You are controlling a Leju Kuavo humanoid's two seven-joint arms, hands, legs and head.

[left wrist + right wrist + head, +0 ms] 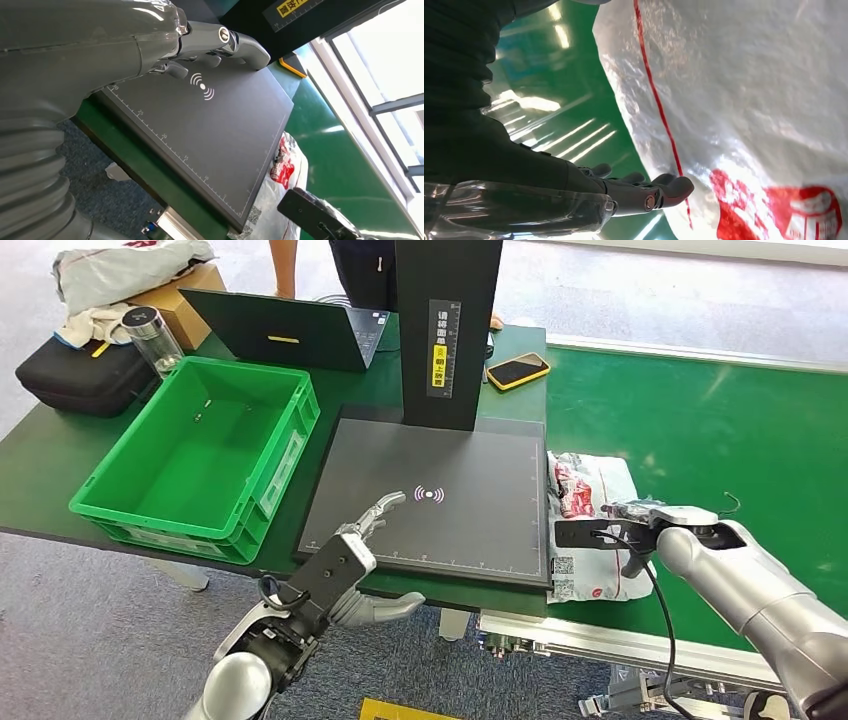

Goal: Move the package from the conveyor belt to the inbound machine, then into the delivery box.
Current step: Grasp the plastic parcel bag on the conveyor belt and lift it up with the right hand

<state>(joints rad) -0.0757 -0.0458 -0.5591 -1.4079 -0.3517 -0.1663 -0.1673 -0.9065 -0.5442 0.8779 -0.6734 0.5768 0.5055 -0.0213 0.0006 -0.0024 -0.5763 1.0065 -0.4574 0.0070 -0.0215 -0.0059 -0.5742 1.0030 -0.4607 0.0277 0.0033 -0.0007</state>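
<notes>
The package [590, 525], a white plastic bag with red print, lay on the green belt [720, 440], its near edge just beside the dark scanner plate [450, 510] of the inbound machine. The right hand [644, 192] was seen at the bag's belt-side edge; in the right wrist view its fingers were extended alongside the film, apart from one another and closed on nothing. Whether they touched the film could not be told. The step in hand was judged to be the grasp on the package, not yet made.

For that grasp, the fingers would best be slid under or around a fold of the bag rather than pressed on its slack top, since thin film is likely to slip and bunch. A firm gather of material should be taken before any lift, and the bag raised high enough to pass the plate's raised edge. It should then be laid flat near the wireless mark [429, 494].

The left hand [365, 570] was held open over the plate's near corner, fingers spread and nothing in it. It was judged well placed to receive the bag, provided it was kept off the mark. The green box [200, 455] stood beside the plate on the desk [40, 460], unused so far.
</notes>
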